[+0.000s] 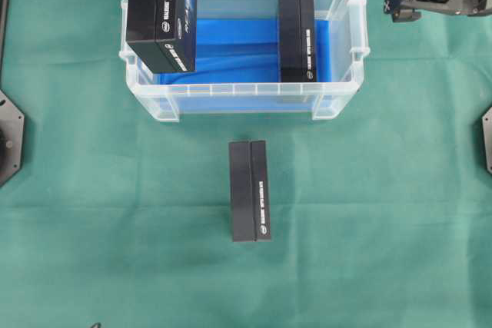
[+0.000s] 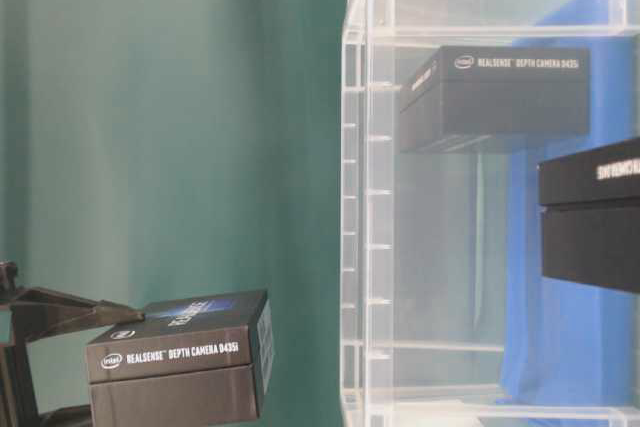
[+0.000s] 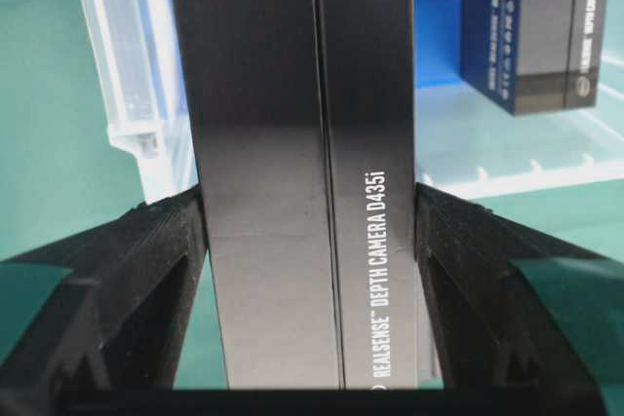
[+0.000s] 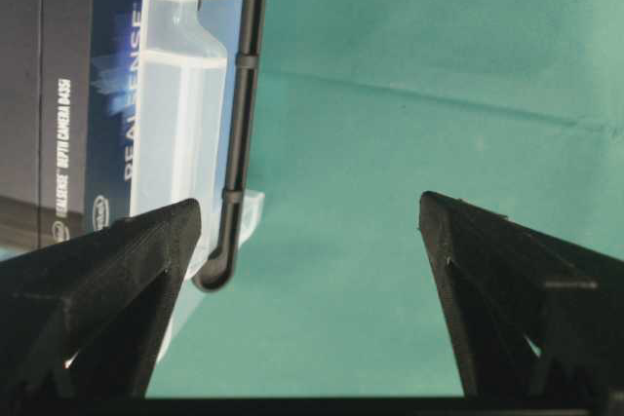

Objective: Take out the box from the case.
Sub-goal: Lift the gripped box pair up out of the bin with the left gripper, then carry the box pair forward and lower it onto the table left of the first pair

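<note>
Case (image 1: 350, 74) – translucent clear plastic, bright blue lining at the bottom. Box (image 1: 161, 24) between the black left gripper (image 3: 312, 231) fingers – matte black, white lettering, blue printed panel. Other two boxes (image 1: 297, 36) (image 1: 250, 190) – same black with white text. Tablecloth (image 1: 384, 228) plain green. Right gripper (image 4: 312, 231) black.

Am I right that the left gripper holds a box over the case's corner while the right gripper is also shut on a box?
Not quite: the right gripper is open and empty, as the right wrist view shows. The left gripper does hold a box over the case's corner.
</note>
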